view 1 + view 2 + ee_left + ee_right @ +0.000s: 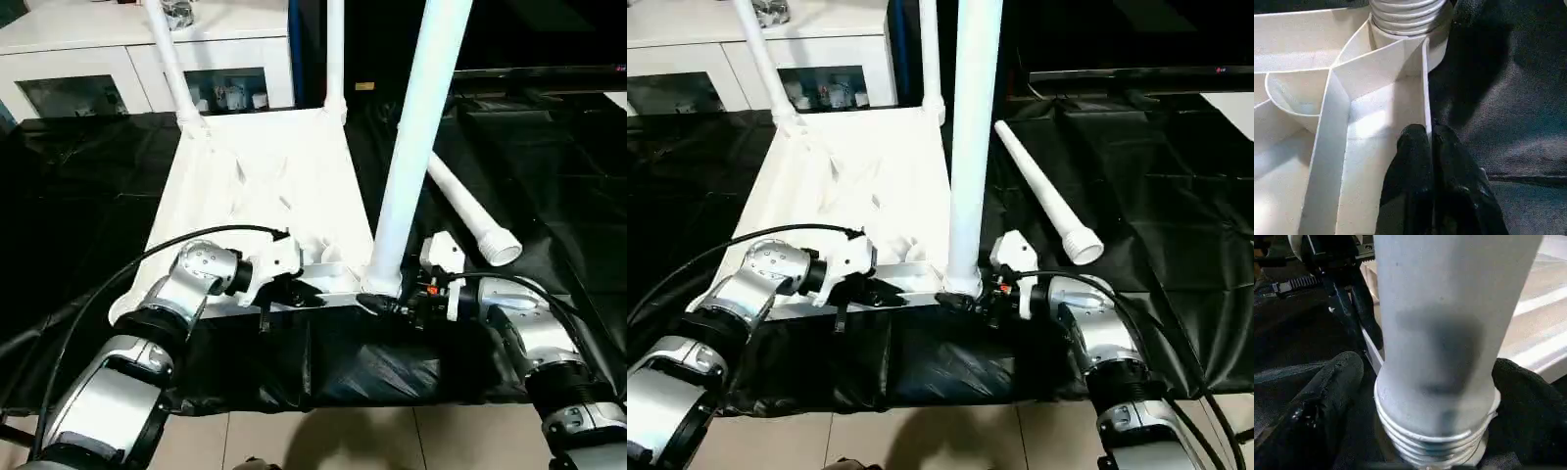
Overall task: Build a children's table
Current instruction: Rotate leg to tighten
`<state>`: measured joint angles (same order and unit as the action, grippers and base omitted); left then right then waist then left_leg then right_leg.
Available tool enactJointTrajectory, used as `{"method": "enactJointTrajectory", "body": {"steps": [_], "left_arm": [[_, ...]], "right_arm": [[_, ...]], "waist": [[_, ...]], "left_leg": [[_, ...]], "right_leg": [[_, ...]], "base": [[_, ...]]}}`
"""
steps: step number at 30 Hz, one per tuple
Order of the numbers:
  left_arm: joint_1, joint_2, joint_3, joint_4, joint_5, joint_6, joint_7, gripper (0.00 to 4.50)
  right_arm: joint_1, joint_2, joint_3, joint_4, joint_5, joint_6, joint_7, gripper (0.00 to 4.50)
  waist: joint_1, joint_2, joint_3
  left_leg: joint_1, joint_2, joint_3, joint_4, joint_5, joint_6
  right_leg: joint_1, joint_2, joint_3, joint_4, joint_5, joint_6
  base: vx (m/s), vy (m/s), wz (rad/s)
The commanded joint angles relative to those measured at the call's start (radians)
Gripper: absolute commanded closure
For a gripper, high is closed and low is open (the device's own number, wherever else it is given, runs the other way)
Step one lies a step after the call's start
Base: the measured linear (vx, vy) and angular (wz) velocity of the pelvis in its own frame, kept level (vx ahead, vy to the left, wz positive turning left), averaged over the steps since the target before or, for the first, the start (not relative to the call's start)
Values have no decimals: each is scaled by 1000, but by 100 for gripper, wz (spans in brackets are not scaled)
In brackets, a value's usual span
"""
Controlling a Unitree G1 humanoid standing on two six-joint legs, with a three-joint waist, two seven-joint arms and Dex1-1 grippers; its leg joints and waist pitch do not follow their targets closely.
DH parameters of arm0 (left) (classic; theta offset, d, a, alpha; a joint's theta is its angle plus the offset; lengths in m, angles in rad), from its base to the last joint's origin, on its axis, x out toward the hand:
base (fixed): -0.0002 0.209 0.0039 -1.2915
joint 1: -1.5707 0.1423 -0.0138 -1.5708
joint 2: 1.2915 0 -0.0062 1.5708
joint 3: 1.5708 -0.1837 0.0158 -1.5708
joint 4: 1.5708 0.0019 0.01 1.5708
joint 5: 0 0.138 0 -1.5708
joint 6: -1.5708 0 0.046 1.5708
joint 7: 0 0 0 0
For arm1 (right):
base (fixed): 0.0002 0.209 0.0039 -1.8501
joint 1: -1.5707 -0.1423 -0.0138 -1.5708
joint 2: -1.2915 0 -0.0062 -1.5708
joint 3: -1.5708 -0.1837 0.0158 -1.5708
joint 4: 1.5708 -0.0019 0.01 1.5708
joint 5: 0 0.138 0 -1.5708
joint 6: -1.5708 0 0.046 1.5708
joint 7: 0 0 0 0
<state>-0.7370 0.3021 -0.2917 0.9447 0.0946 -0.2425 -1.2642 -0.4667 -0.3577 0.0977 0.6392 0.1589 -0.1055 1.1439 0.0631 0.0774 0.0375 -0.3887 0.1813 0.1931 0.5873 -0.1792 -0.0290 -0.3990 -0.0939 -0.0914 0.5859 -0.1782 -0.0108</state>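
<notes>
White plastic makes up the tabletop (pixel 260 186), which lies upside down on the black cloth (pixel 78 196) with its ribbed underside up. Two legs (pixel 168 59) stand in its far corner sockets. A third leg (pixel 416 137) rises almost straight up from the near right corner, and its ringed foot sits at the socket there. The right gripper (pixel 1425 396) faces this foot from the right, its fingers (pixel 1327 401) spread wide on either side of the tube, close to the rings, not clamped on it. The leg's long axis runs upright, across the line of those fingers, so this arm is the nearer one for seating it. The left gripper (pixel 1431 147) is pressed together, its tips on the tabletop's near rim, just left of that corner. The fourth leg (pixel 1043 201) lies flat on the cloth to the right, its flared end pointing toward the near side.
</notes>
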Motion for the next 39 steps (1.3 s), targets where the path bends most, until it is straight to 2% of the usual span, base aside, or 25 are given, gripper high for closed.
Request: {"method": "enactJointTrajectory", "body": {"steps": [1, 6, 7, 9, 10, 14, 17, 23, 25, 26, 27, 29, 30, 31, 32, 33, 35, 36, 37, 38, 39], "left_arm": [[-1, 10, -40, 21, 38, -4, -35, 450], [-3, 10, -40, 27, 38, -8, -36, 450], [-4, 10, -40, 28, 39, -8, -35, 450], [-4, 10, -40, 29, 38, -8, -36, 450], [-5, 11, -39, 31, 37, -7, -37, 450], [-6, 12, -38, 33, 37, -7, -38, 450], [-5, 12, -38, 33, 37, -6, -38, 450], [-7, -9, -22, 37, 32, 37, 17, 450], [-15, -40, -5, 38, 28, 86, 85, 450], [-22, -69, 2, 41, 33, 124, 155, 450], [-22, -69, 2, 41, 33, 125, 156, 450], [-33, -116, 12, 44, 38, 175, 248, 450], [-39, -158, 22, 46, 33, 206, 306, 450], [-43, -193, 28, 48, 28, 228, 349, 450], [-47, -221, 34, 51, 26, 249, 392, 450], [-47, -221, 34, 51, 26, 249, 392, 450], [-49, -242, 34, 53, 28, 260, 421, 450], [-47, -258, 32, 52, 31, 268, 437, 450], [-45, -268, 29, 49, 33, 272, 443, 450], [-40, -273, 23, 45, 37, 267, 438, 450], [-36, -275, 19, 39, 40, 266, 432, 450]], "right_arm": [[-7, 2, 5, -28, 0, -15, 10, 52], [-7, 4, 11, -28, 0, -22, 11, 97], [-7, 5, 14, -27, -3, -23, 10, 121], [-7, 5, 19, -24, -8, -26, 11, 133], [-5, 8, 23, -24, -9, -24, 14, 133], [-5, 11, 25, -22, -9, -22, 13, 169], [-5, 13, 25, -21, -8, -20, 12, 174], [25, 42, 23, -33, -3, 11, -32, 176], [37, 69, 13, -20, -14, 26, -110, 176], [38, 94, 7, 7, -39, 38, -201, 176], [38, 95, 7, 8, -39, 38, -202, 176], [32, 134, 0, 57, -76, 43, -334, 177], [15, 171, -13, 97, -91, 57, -442, 177], [-1, 204, -25, 129, -98, 66, -524, 177], [-16, 233, -33, 152, -103, 75, -588, 177], [-16, 233, -33, 152, -103, 75, -588, 177], [-32, 258, -38, 173, -108, 86, -645, 177], [-46, 281, -40, 190, -109, 85, -674, 177], [-56, 300, -42, 202, -108, 82, -693, 177], [-62, 314, -40, 211, -111, 70, -707, 177], [-65, 323, -35, 216, -119, 56, -719, 177]], "waist": [[4, -18, -68], [5, -18, -68], [5, -19, -68], [6, -18, -68], [6, -22, -68], [8, -20, -65], [9, -21, -64], [8, -20, -64], [6, -18, -58], [6, -20, -57], [3, -20, -55], [-7, -18, -45], [-11, -16, -41], [-23, -11, -31], [-35, -12, -31], [-42, -14, -33], [-55, -11, -37], [-56, -9, -38], [-60, -4, -37], [-70, -8, -35], [-72, -9, -35]], "left_leg": [[16, 55, -20, -55, -152, 132], [16, 55, -20, -54, -146, 136], [16, 54, -19, -54, -149, 135], [16, 55, -20, -54, -150, 134], [16, 56, -20, -54, -151, 134], [17, 56, -20, -55, -172, 123], [18, 56, -20, -57, -190, 110], [17, 56, -20, -57, -185, 111], [20, 56, -19, -61, -214, 93], [23, 55, -20, -64, -242, 80], [24, 56, -21, -66, -252, 68], [31, 52, -25, -72, -327, 28], [34, 51, -27, -74, -355, 20], [43, 48, -32, -76, -420, -5], [53, 40, -39, -73, -480, -21], [54, 41, -41, -73, -492, -25], [39, 42, -49, -84, -491, -12], [42, 42, -50, -84, -498, -8], [51, 41, -49, -82, -524, -8], [50, 38, -52, -82, -544, -6], [46, 38, -53, -82, -546, -3]], "right_leg": [[55, -66, 43, -50, -91, -270], [55, -67, 43, -49, -89, -271], [55, -66, 43, -50, -94, -270], [55, -66, 44, -50, -98, -270], [54, -66, 43, -49, -104, -270], [52, -67, 44, -52, -138, -264], [52, -67, 45, -55, -167, -257], [51, -66, 45, -53, -156, -257], [49, -67, 47, -61, -205, -252], [48, -67, 46, -67, -260, -239], [46, -68, 47, -69, -286, -233], [40, -70, 47, -85, -427, -196], [39, -70, 44, -90, -469, -186], [32, -69, 39, -100, -564, -160], [32, -70, 29, -114, -653, -119], [32, -71, 29, -116, -662, -108], [44, -70, 24, -118, -607, -100], [41, -69, 25, -120, -600, -101], [28, -68, 29, -121, -587, -115], [29, -68, 26, -123, -588, -122], [33, -67, 25, -122, -589, -120]], "base": [[0, 0, 0], [0, 0, 0], [0, 0, 0], [0, 0, 0], [0, 0, 0], [0, 0, 0], [0, 0, 0], [0, 0, 0], [0, 0, 0], [0, 0, 0], [0, 0, 0], [0, 0, 0], [0, 0, 0], [0, 0, 0], [0, 0, 0], [0, 0, 0], [0, 0, 0], [0, 0, 0], [0, 0, 0], [0, 0, 0], [0, 0, 0]]}}
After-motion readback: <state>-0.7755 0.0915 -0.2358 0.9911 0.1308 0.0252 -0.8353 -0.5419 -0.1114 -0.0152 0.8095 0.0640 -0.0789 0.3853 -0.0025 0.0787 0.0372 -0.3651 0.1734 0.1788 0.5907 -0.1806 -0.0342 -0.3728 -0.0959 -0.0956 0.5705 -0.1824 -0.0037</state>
